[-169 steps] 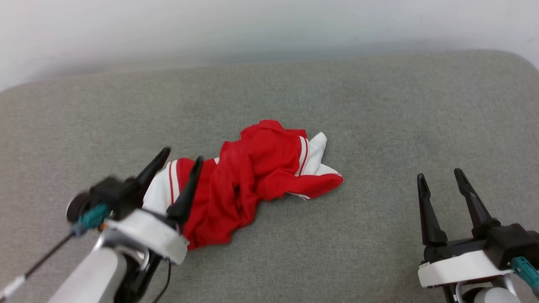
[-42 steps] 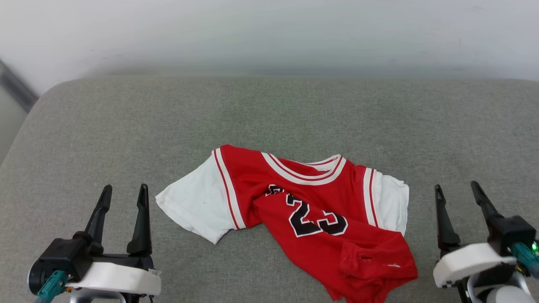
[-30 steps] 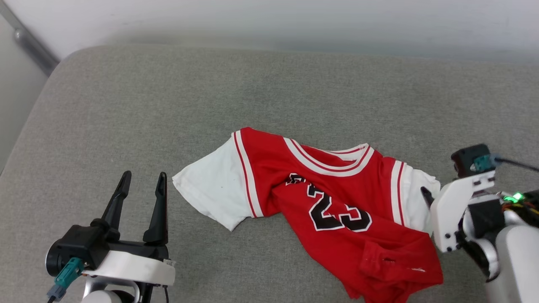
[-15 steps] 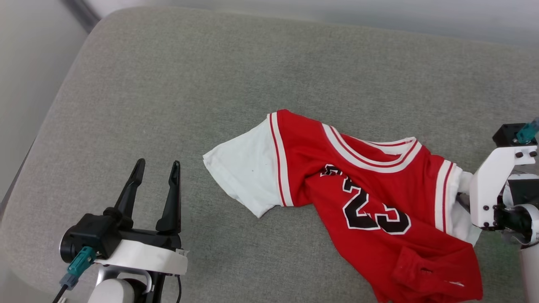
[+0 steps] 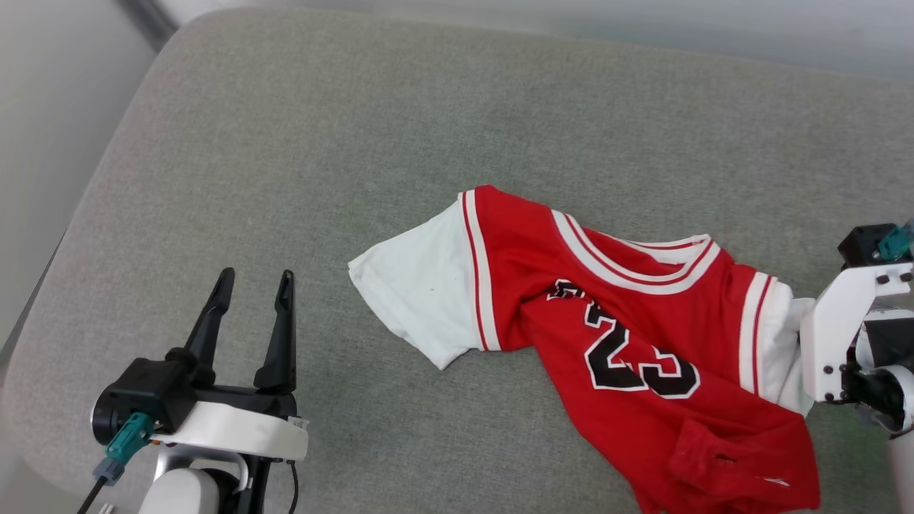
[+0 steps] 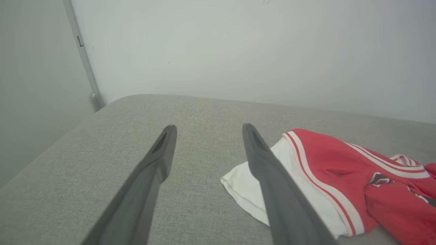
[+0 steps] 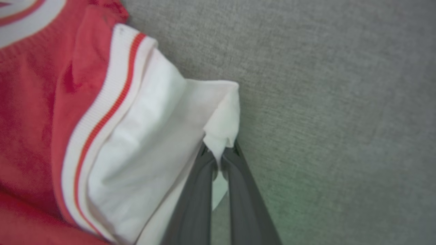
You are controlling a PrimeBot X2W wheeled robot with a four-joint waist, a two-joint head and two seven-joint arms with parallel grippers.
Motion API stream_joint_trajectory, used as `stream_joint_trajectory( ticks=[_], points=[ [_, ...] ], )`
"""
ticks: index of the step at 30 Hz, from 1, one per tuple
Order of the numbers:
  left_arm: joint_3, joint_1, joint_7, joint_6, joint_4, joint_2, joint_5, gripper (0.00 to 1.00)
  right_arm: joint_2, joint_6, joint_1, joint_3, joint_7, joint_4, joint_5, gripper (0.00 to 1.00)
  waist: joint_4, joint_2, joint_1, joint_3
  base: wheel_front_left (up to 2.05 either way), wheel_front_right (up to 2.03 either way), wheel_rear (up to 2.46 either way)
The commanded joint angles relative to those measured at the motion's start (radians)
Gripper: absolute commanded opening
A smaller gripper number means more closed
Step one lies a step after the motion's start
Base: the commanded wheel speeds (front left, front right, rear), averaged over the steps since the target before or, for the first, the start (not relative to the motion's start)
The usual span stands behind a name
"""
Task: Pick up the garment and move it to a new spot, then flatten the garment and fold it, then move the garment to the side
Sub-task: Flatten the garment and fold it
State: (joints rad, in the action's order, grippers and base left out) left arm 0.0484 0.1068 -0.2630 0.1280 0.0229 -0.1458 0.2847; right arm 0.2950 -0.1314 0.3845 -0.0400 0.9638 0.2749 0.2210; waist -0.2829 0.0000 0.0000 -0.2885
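A grey woven cushion (image 5: 343, 128) spreads ahead of the left gripper (image 5: 257, 275), its far corner rounded off to that gripper's left. Beyond it rises a pale wall (image 6: 238, 51). A thin grey strip (image 6: 81, 54) runs down the wall, up-left of the gripper.

Red white-sleeved garment (image 5: 643, 321), black "23", face-up, rumpled on grey cushion (image 5: 357, 143)

Black white-edged "23" readable on red garment (image 5: 571, 285) front, head view. Lettering just above it creased, partly hidden, not legible.
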Motion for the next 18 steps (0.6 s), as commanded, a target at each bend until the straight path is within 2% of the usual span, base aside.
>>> stream_joint_trajectory(
  ticks=[1, 9, 11, 14, 18],
  points=[
    [-0.008, -0.009, -0.003, 0.000, 0.001, -0.004, -0.006, 1.00, 0.012, 0.002, -0.089, 0.010, 0.014, 0.062, -0.001, 0.00, 0.020, 0.0000, 0.0000, 0.021, 0.00, 0.00, 0.00],
    [-0.024, -0.029, -0.003, 0.001, 0.007, -0.012, 0.003, 1.00, 0.146, 0.001, -0.088, -0.019, -0.072, 0.044, -0.011, 0.00, 0.085, 0.0000, 0.0000, 0.080, 0.00, 0.00, 0.00],
    [-0.025, -0.033, -0.003, 0.001, 0.003, -0.013, 0.004, 1.00, 0.197, 0.001, -0.090, -0.006, -0.090, 0.041, -0.029, 0.00, 0.097, 0.0000, 0.0000, 0.082, 0.00, 0.00, 0.00],
    [-0.021, -0.032, -0.003, 0.002, 0.000, -0.018, 0.003, 1.00, 0.260, 0.001, -0.087, 0.003, -0.117, 0.072, -0.050, 0.00, 0.110, 0.0000, 0.0000, 0.080, 0.00, 0.00, 0.00],
    [-0.022, -0.025, -0.003, 0.002, 0.003, -0.023, 0.004, 1.00, 0.299, 0.001, -0.077, 0.013, -0.160, 0.131, -0.077, 0.00, 0.122, 0.0000, 0.0000, 0.080, 0.00, 0.00, 0.00]
  ],
)
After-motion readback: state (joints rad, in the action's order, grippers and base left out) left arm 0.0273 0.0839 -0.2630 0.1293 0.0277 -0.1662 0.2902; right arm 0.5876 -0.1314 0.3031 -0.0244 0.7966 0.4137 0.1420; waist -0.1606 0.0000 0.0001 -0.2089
